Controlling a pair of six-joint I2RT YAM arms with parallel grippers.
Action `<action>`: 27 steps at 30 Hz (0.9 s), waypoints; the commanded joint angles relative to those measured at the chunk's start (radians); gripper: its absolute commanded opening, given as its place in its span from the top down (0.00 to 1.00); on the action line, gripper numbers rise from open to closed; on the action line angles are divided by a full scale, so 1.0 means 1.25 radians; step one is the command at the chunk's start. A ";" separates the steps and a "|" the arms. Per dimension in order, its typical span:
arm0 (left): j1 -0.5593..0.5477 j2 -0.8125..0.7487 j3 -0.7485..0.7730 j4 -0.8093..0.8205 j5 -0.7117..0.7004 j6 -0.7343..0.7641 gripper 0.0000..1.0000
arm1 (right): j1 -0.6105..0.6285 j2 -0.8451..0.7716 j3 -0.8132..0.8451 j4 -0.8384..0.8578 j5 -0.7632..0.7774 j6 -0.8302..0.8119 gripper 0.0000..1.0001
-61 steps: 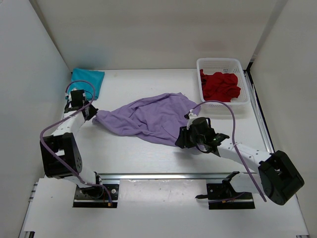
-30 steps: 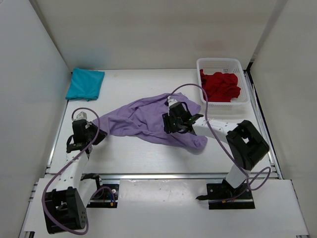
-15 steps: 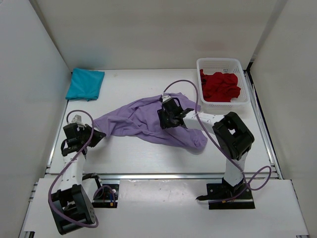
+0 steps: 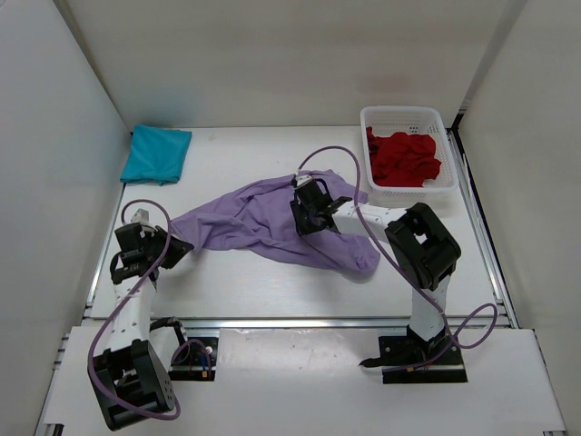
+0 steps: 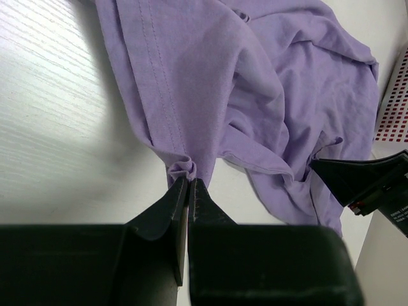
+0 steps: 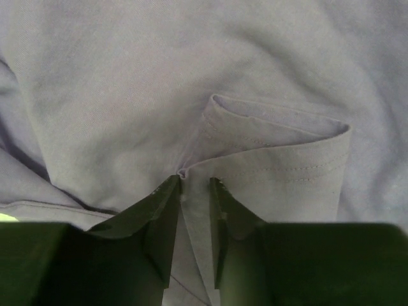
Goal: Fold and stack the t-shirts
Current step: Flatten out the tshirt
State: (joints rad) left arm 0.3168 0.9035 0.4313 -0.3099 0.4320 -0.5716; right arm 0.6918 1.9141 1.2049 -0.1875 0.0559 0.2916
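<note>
The lavender t-shirt [image 4: 259,220] lies crumpled and spread across the middle of the table. My left gripper [image 4: 172,242] is shut on a bunched bit of its left edge [image 5: 185,168] lifted above the table. My right gripper [image 4: 305,215] is over the shirt's back middle, with its jaws nearly together on a raised fold [image 6: 195,185] beside a hemmed sleeve [image 6: 287,153]. The teal t-shirt [image 4: 156,153] lies folded at the back left. The dark red t-shirt [image 4: 403,156] is heaped in the white basket [image 4: 404,114].
The basket stands at the back right corner. White walls close in the left, back and right sides. A metal rail [image 4: 318,322] runs along the near edge. My right arm's tip shows in the left wrist view [image 5: 373,182].
The left gripper drew its shirt corner from the back left towards the near left. The right gripper went from the shirt's near right edge up to its back middle. Both barely moved in the last half second.
</note>
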 commanded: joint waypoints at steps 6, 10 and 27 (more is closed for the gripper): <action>-0.009 -0.025 0.029 -0.028 -0.052 0.016 1.00 | -0.009 -0.027 0.009 0.008 0.019 0.017 0.99; -0.026 -0.023 0.023 -0.016 -0.035 0.022 1.00 | -0.005 -0.128 -0.025 -0.006 0.047 0.013 1.00; -0.052 0.029 0.018 0.098 -0.004 -0.067 1.00 | -0.009 -0.561 -0.312 -0.094 -0.166 0.027 1.00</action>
State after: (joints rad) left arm 0.2592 0.9218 0.4335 -0.2401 0.4072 -0.6189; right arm 0.6704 1.3567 0.8558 -0.2508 -0.0715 0.3218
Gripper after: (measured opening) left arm 0.123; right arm 0.008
